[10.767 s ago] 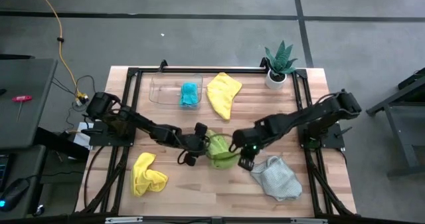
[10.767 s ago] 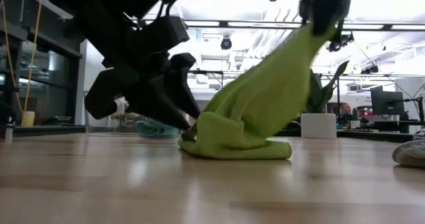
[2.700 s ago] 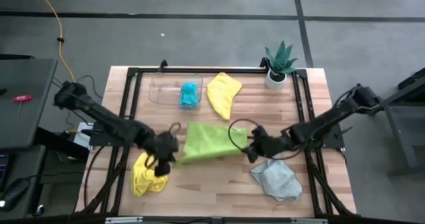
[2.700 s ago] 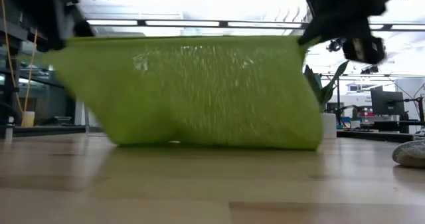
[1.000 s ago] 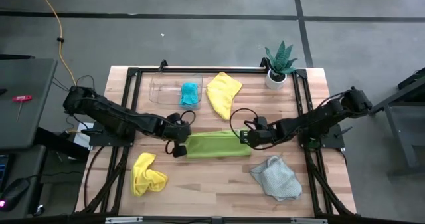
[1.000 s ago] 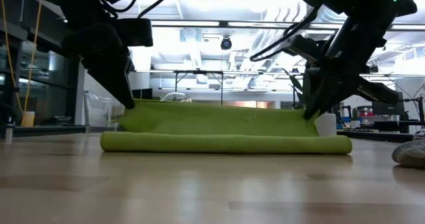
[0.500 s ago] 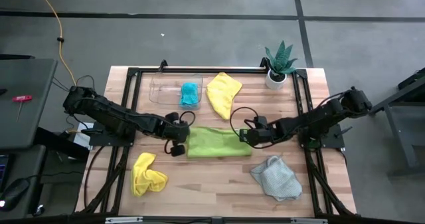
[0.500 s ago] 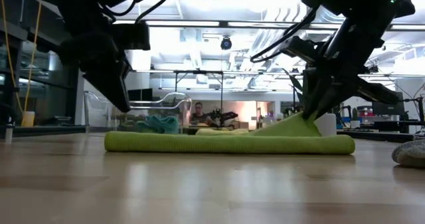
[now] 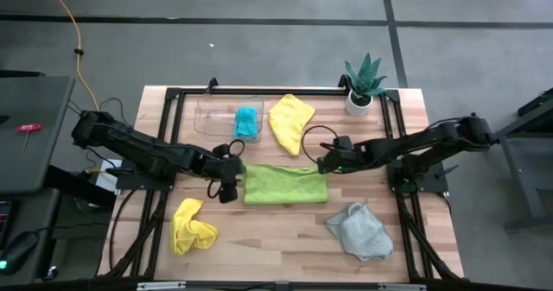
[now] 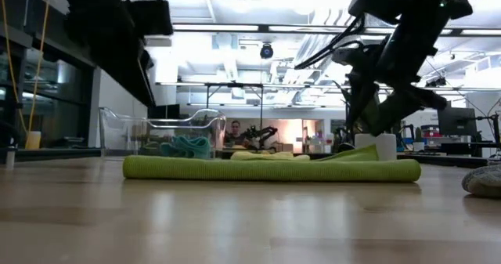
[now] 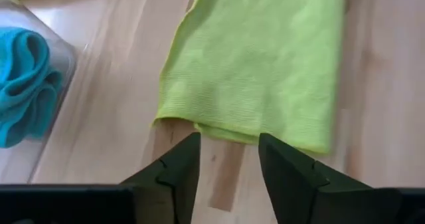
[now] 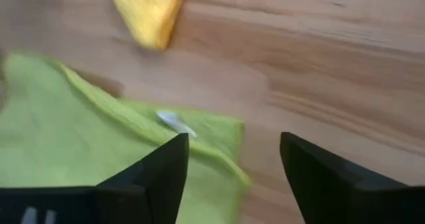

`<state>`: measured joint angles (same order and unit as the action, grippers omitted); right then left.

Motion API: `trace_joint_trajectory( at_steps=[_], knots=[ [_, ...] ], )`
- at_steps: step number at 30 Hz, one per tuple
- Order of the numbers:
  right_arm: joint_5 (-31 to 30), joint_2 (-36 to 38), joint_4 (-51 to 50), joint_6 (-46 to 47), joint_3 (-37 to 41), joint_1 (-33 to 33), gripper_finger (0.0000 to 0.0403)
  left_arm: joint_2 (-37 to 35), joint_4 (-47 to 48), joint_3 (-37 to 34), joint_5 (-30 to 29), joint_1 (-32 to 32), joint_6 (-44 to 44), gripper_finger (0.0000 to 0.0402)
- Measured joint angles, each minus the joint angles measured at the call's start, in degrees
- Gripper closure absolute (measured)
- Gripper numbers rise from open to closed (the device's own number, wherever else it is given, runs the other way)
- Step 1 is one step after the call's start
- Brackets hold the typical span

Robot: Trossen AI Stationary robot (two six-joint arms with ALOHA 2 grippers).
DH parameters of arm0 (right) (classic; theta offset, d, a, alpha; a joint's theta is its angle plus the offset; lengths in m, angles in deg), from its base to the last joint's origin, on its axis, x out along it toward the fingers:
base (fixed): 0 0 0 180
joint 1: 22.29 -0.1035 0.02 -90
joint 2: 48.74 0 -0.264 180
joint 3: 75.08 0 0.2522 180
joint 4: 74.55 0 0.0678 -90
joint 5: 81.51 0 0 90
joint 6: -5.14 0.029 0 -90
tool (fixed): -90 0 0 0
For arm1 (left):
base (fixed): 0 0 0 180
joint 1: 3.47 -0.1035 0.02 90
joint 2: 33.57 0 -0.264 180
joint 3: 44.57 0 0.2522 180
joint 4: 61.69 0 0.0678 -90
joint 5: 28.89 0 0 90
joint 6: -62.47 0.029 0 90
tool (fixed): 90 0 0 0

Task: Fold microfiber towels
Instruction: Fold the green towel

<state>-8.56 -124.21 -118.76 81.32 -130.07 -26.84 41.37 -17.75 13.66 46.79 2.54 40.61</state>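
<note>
Wooden table (image 9: 285, 239) with black frame, both arms reaching toward centre. Lime green towel (image 9: 286, 185) folded flat mid-table, a long doubled strip in low view (image 10: 270, 168). Yellow towel (image 9: 290, 122) spread at far edge beside clear tray (image 9: 207, 114) holding teal towel (image 9: 247, 123). Second yellow towel (image 9: 192, 226) bunched near front left corner, grey towel (image 9: 359, 230) crumpled front right. Potted plant (image 9: 363, 85) at far right corner. Left gripper (image 9: 232, 175) just off green towel's left end, fingers (image 11: 174, 167) parted, gripping nothing, towel edge ahead of tips. Right gripper (image 9: 327, 161) above towel's far right corner, fingers (image 12: 159, 177) spread wide, empty.
</note>
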Motion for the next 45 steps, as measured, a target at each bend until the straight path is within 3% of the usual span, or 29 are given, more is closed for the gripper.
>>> trace_joint_trajectory(
  at_steps=[6, 10, 13, 19, 27, 33, 36, 40, 43, 45],
  knots=[
    [4.9, 3.2, -10.2, -3.2, 0.0, -2.0, 0.0164, -1.2, -17.8, -7.0, 1.2, 4.4, -2.5, 0.0255],
    [7.2, 3.5, -8.1, -3.7, 1.6, -5.5, 0.0164, -0.6, -26.9, -11.7, 3.8, 7.2, -6.1, 0.0254],
    [9.1, 3.9, 0.6, -6.1, 3.7, -8.3, 0.0164, -0.4, -27.8, -12.6, 3.5, 9.7, -4.0, 0.0254],
    [9.3, 3.8, 14.1, -12.7, 8.0, -12.5, 0.0164, 3.7, -28.7, -12.6, 0.0, 12.1, 8.4, 0.0255],
    [8.1, 3.8, 16.4, -22.8, 8.8, -13.3, 0.0164, 13.3, -32.8, -11.6, -1.3, 12.0, 20.2, 0.0255],
    [8.2, 3.8, 18.2, -26.3, 8.7, -13.1, 0.0165, 17.8, -33.0, -10.1, -1.0, 12.0, 16.6, 0.0258],
    [8.4, 3.8, 19.1, -31.9, 8.7, -13.3, 0.0167, 18.0, -32.6, -10.1, -0.2, 12.7, 12.7, 0.0279],
    [9.7, 3.0, 22.0, -40.6, 8.6, -14.0, 0.0175, 17.6, -30.4, -10.0, -0.4, 14.1, 9.8, 0.0336],
    [12.2, 0.4, 24.5, -45.6, 8.6, -14.0, 0.0182, 17.6, -30.1, -10.0, -0.3, 14.8, 8.6, 0.0385],
    [13.2, -1.9, 25.9, -49.1, 8.2, -14.0, 0.0188, 17.6, -30.0, -10.0, -0.2, 14.8, 7.4, 0.0395]
  ],
)
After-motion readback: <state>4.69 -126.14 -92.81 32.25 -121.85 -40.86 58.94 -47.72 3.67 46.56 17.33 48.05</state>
